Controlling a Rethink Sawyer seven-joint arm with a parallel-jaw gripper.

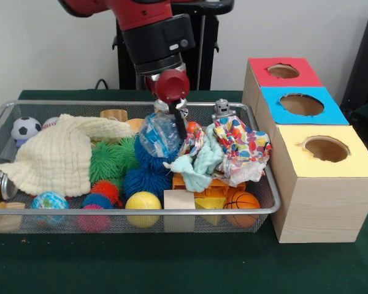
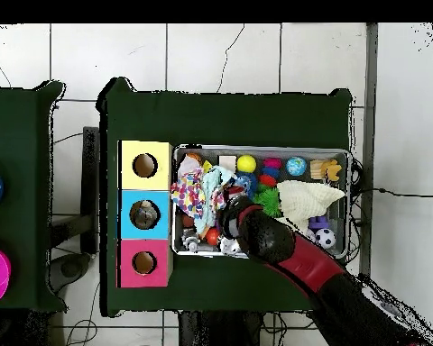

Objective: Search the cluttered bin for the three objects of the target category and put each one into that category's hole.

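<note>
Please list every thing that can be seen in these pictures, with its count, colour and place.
bin: 1, wire mesh, on the green table
boxes: 3 with holes, red, blue, yellow, in a row at the bin's right in the front view
cloth: 1, cream, left part of bin
patterned cloth: 1, multicoloured, right part of bin
wrapper: 1, clear plastic, bin's middle, under the arm
spiky balls: several, green, blue, red, pink, bin's middle
yellow ball: 1, front of bin
basketball: 1, orange, front right corner
globe ball: 1, blue, front left
soccer ball: 1, white and black, back left
toy robot: 1, grey, back of bin
gripper: 1, red and black, over the wrapper; its jaws are seen in the front view
</note>
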